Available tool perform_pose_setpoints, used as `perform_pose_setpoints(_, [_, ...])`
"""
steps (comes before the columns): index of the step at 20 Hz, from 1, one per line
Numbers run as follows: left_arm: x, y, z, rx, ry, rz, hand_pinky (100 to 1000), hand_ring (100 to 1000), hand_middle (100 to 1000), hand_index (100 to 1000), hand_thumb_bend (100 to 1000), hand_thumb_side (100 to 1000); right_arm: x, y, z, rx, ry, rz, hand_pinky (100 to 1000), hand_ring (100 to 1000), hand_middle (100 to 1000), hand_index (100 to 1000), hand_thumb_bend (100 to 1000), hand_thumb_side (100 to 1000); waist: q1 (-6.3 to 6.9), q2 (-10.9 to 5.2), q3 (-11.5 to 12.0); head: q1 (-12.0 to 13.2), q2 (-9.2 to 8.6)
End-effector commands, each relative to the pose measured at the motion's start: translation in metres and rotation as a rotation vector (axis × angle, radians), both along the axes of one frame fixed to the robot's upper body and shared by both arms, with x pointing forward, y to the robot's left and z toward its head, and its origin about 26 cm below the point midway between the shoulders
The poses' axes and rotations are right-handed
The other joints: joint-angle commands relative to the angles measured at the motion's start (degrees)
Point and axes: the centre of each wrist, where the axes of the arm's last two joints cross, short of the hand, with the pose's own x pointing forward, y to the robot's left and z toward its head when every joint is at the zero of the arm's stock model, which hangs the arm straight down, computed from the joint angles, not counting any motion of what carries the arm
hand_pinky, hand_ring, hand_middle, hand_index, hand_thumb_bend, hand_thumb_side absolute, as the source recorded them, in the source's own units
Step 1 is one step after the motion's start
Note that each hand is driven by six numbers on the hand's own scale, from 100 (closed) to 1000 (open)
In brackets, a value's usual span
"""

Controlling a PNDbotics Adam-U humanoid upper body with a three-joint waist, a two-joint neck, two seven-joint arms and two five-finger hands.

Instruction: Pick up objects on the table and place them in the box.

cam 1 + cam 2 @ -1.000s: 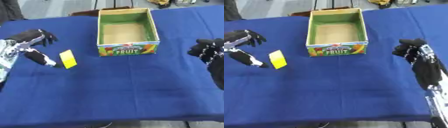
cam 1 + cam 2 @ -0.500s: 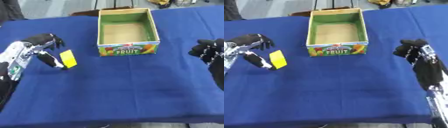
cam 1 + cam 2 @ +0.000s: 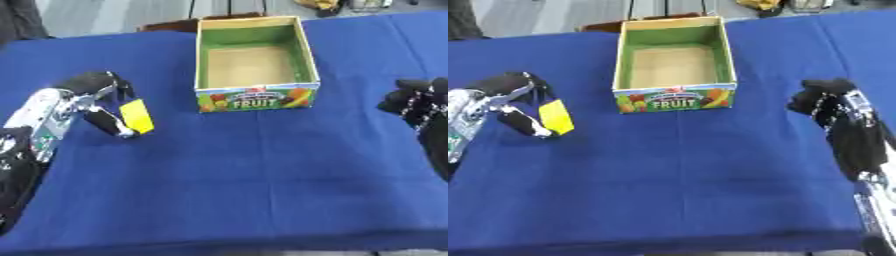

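Mostly, a blue cloth-covered table (image 3: 236, 190) fills the frame from edge to edge. At upper centre stands an open cardboard box (image 3: 255, 98) with green inner walls, a brown floor and a fruit picture on its near side; nothing shows inside it.

At the left of the frame, the robot's left hand (image 3: 87, 97) is closing around a small yellow object (image 3: 136, 116), a cube-shaped block. The dark fingers curl over its upper edge and the thumb sits against its lower left side, but the piece is not yet pinched between them. It appears tilted, and whether its lower edge touches the cloth cannot be told. It sits well to the left of the box.

At the right edge, mid-height, the right hand (image 3: 826, 97) rests idle with its fingers curled, holding nothing.

Judging by its thick, small shape, the yellow piece is likely light and fairly stiff, possibly smooth enough to slip. Pinching across its flat faces or opposite edges seems the safest hold.
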Motion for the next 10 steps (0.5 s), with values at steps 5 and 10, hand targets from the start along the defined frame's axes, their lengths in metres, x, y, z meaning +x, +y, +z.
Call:
perform_pose_setpoints(5, [0.0039, -0.0019, 0.0113, -0.018, -0.037, -0.009, 515, 483, 510, 710, 726, 427, -0.0003, -0.0005, 0.0105, -0.014, -0.03, 0.014, 818, 678, 624, 794, 100, 959, -0.05, -0.76, -0.24, 0.33, -0.3])
perform_pose_setpoints(10, [0.0045, -0.0012, 0.0074, -0.023, -0.025, 0.009, 277, 324, 384, 572, 595, 339, -0.0005, -0.0006, 0.0099, -0.014, -0.028, 0.013, 818, 678, 624, 794, 100, 961, 0.08, -0.77, -0.45, 0.3, -0.22])
